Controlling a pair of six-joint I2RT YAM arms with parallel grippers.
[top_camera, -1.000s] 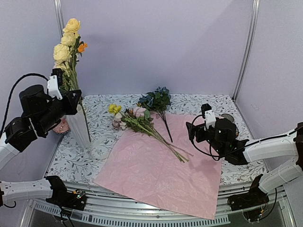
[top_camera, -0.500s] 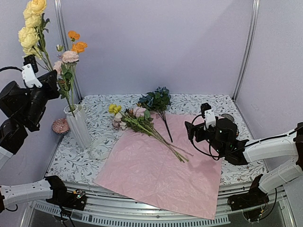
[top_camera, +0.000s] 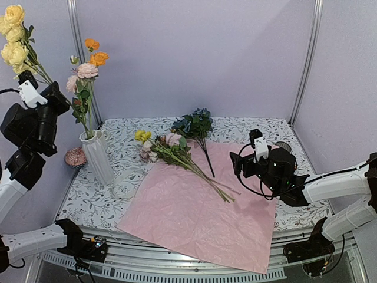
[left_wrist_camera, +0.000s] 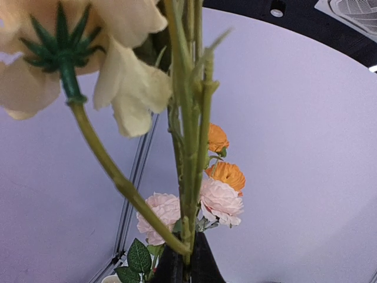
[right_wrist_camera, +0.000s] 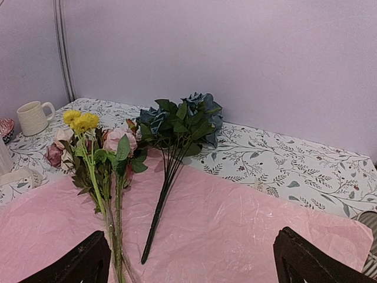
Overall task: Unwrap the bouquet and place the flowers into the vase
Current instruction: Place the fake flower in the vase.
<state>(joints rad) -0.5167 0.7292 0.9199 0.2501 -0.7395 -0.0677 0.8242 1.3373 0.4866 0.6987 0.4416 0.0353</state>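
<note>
**Containers**
- Vase (top_camera: 98,158): white and ridged, upright at the far left of the worktop (top_camera: 265,127). It holds one spray of pale pink and orange blooms (top_camera: 87,68), which leans slightly left above the neck.
- Mug (right_wrist_camera: 32,117): cream, seen from the right wrist, far left. You cannot see its contents from this angle.

**Loose stock**
- Wrapping paper (top_camera: 194,224): pink and crinkled, spread flat at the centre and overhanging the near edge.
- Blue roses (top_camera: 194,124): the heads lie on the worktop beyond the far edge of the paper, the stems on it.
- Mixed stems (top_camera: 171,148): yellow, pink and mauve heads, just left of the blue ones, with stems crossing the paper toward the right.

**Pincers**
- Left pincer (top_camera: 57,97): clamped on the stems of the cream roses (top_camera: 13,35), held high at the far left. Their lower ends slant toward the vase mouth (you cannot tell whether they reach inside).
- Right pincer (top_camera: 238,163): spread wide and gripping nothing, hovering over the right part of the paper.

**Changes since a second ago**
- Your left arm was low beside the vase, with the cream roses standing above it. It has since lifted up and to the left, carrying them to the upper left corner.
- The pink and orange spray remains in the vase.
- The right arm, the paper and the stems lying on it are unchanged.
</note>
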